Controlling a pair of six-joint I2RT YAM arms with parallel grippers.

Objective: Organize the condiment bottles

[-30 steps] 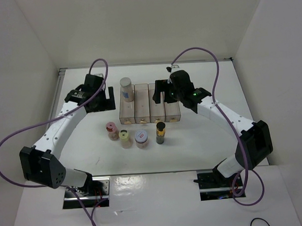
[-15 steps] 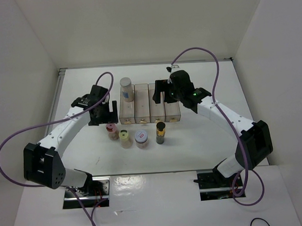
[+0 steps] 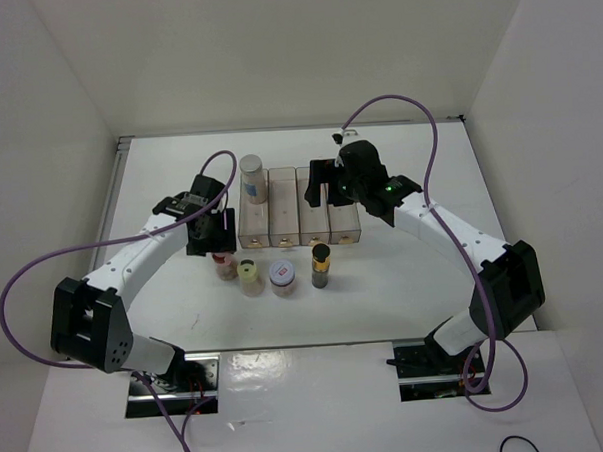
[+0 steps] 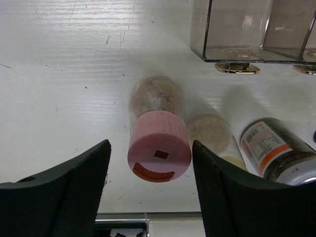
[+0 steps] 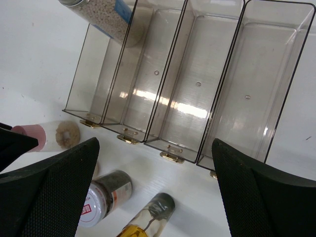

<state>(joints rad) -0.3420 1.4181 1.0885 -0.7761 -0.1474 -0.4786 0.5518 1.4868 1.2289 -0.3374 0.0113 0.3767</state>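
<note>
Four condiment bottles stand in a row in front of the clear rack (image 3: 300,226): pink-capped (image 3: 224,263), yellow-capped (image 3: 249,276), the red-rimmed jar (image 3: 283,277) and the slim dark one (image 3: 321,265). The tall white bottle (image 3: 251,178) stands in the rack's leftmost compartment. My left gripper (image 3: 212,238) hangs over the pink-capped bottle (image 4: 159,148). Its fingers flank the cap with a small gap on each side, so it is open. My right gripper (image 3: 322,187) hovers open above the rack (image 5: 224,84) with nothing between its fingers. The jar (image 5: 98,197) and the dark bottle (image 5: 148,219) lie below it.
The rack's other three compartments hold nothing. White walls close the table on the left, back and right. The yellow-capped bottle (image 4: 210,131) and the jar (image 4: 276,150) stand close to the right of the pink-capped one.
My left arm has swung from beside the rack's left end forward and right onto the pink-capped bottle, and its jaws have narrowed round the cap. The right arm has not moved.
</note>
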